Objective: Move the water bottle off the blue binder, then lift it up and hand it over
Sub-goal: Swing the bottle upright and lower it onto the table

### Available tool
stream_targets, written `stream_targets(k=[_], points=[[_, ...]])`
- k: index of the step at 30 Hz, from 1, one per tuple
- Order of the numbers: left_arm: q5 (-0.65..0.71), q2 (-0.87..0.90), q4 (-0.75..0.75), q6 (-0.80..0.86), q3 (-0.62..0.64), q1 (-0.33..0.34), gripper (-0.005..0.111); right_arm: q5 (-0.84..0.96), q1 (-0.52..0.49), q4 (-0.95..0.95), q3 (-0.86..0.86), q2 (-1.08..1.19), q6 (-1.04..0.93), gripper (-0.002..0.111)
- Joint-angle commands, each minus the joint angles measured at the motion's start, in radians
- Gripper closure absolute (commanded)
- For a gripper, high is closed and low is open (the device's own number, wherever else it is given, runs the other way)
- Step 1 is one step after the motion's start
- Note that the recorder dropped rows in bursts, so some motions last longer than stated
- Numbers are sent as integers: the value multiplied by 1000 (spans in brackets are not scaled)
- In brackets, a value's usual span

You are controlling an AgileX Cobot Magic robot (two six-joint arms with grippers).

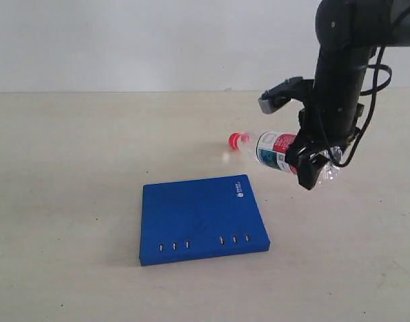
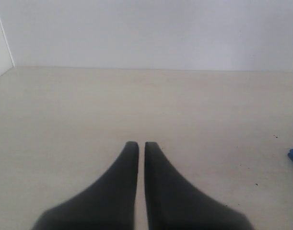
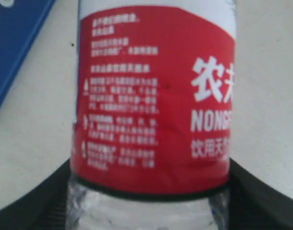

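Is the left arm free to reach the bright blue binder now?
Probably yes: the flat blue binder lies uncovered, the right end effector holds the clear red-capped plastic bottle aside, and only bare table lies before the left end effector.

The setting looks like a robotics lab test bench. A beige tabletop [image 1: 70, 201] meets a plain white wall [image 1: 124, 40], and a black robot arm [image 1: 342, 67] hangs over it.

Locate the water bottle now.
Exterior view, right side: the water bottle lies sideways in the right gripper, cap pointing left, beyond the far right corner of the blue binder.
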Motion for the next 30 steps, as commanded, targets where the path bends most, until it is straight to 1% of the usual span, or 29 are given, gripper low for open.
stream_targets(k=[1, 3, 4, 6, 7, 8, 11, 13, 15, 17, 19, 20, 21, 23, 26, 30], points=[[-1, -3, -7, 6, 3, -4, 102, 21, 0, -31, 2, 46, 35, 108], [-1, -3, -7, 6, 3, -4, 102, 21, 0, -67, 2, 58, 37, 96], [-1, -3, -7, 6, 3, -4, 102, 21, 0, -94, 2, 58, 39, 75], [-1, -3, -7, 6, 3, -4, 102, 21, 2, -125, -9, 58, 43, 38], [-1, -3, -7, 6, 3, -4, 102, 21, 9, -125, -22, 58, 53, 26], [-1, -3, -7, 6, 3, -4, 102, 21, 21, -131, -39, 58, 55, 23], [-1, -3, -7, 6, 3, -4, 102, 21, 63, -163, -85, 58, 64, 24], [-1, -3, -7, 6, 3, -4, 102, 7, 100, -233, -129, 58, 127, 24], [-1, -3, -7, 6, 3, -4, 102, -133, 128, -281, -159, 58, 210, 25], [-1, -3, -7, 6, 3, -4, 102, -258, 137, -240, -158, 68, 255, 32], [-1, -3, -7, 6, 3, -4, 102, -337, 140, -212, -160, 104, 259, 45], [-1, -3, -7, 6, 3, -4, 102, -362, 140, -216, -160, 122, 272, 49], [-1, -3, -7, 6, 3, -4, 102, -378, 140, -235, -165, 146, 292, 50], [-1, -3, -7, 5, 3, -4, 102, -379, 140, -279, -182, 186, 351, 48], [-1, -3, -7, 6, 3, -4, 102, -373, 140, -284, -217, 229, 358, 44], [-1, -3, -7, 6, 3, -4, 102, -420, 140, -255, -252, 265, 361, 45]])
